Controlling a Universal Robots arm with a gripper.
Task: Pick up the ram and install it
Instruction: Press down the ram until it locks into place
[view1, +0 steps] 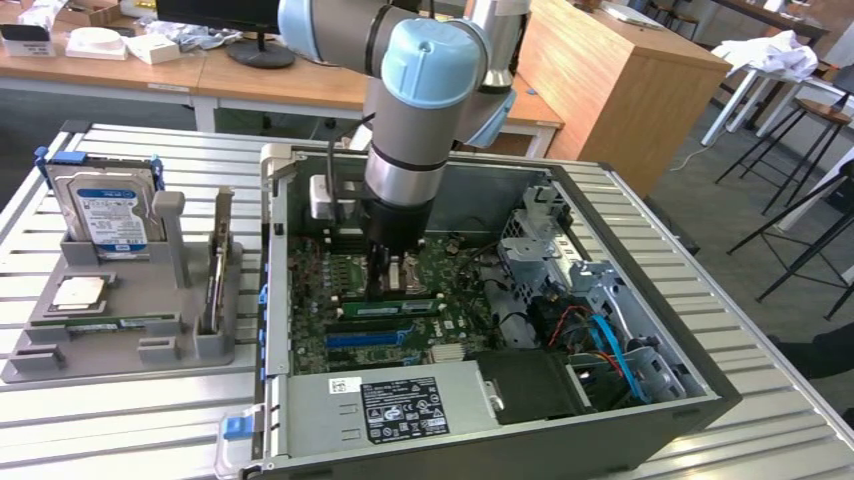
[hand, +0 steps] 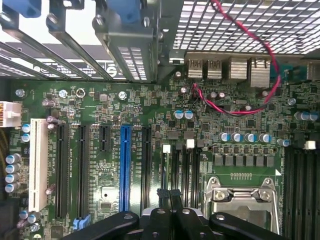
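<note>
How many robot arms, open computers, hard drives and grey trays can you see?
Robot arm: 1
Open computer case: 1
Hard drive: 1
Grey tray: 1
Total: 4

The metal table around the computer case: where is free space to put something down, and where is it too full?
Bare slats of the metal table lie in front of the grey parts holder, and more on the exterior view's right of the computer case. Inside the case it is crowded: the gripper stands over the motherboard, beside the ram and cables.
</note>
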